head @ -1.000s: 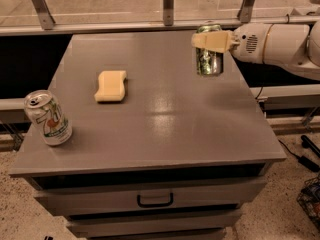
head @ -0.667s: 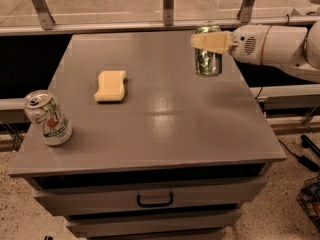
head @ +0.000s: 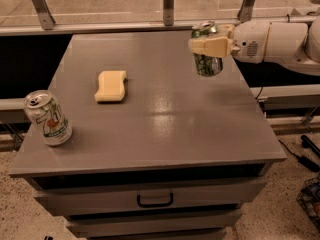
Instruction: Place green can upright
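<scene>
Hardly shifted over the last second. Gripper (head: 209, 46) parked at the far right of the surface (head: 165, 119), fingers (head: 202, 45) clamped around the green can (head: 208, 65). Held upright, base clearly above the table. Probably only setting down and letting go left.

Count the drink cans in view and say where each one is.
2. The green can is held upright in the gripper, whose fingers are closed on it, at the table's far right side. The 7UP can stands at the near left corner. No others are visible.
</scene>
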`<state>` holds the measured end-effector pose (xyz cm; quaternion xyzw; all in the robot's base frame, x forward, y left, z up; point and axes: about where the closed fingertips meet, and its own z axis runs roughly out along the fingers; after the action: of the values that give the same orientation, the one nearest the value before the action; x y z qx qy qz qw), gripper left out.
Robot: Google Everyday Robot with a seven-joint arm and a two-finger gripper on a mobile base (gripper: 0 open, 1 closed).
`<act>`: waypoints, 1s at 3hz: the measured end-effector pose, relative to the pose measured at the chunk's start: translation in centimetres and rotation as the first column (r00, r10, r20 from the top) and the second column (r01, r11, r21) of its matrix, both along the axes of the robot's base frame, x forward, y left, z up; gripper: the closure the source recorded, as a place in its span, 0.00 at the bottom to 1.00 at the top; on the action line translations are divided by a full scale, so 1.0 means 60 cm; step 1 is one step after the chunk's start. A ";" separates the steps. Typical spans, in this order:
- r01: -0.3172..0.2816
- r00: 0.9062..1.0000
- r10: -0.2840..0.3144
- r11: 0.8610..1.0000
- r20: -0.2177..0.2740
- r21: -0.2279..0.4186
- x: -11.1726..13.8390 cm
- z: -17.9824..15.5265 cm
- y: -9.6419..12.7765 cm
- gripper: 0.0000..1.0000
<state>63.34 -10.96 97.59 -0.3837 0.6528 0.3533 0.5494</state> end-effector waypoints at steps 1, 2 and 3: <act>-0.085 0.987 0.093 0.994 0.133 -0.061 -0.014 0.004 0.010 1.00; -0.128 0.958 0.143 0.989 0.248 -0.076 -0.022 0.006 0.014 1.00; -0.135 0.948 0.155 0.987 0.277 -0.088 -0.023 0.006 0.019 1.00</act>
<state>61.96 -9.84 97.97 -0.4956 0.5491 0.3117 0.5964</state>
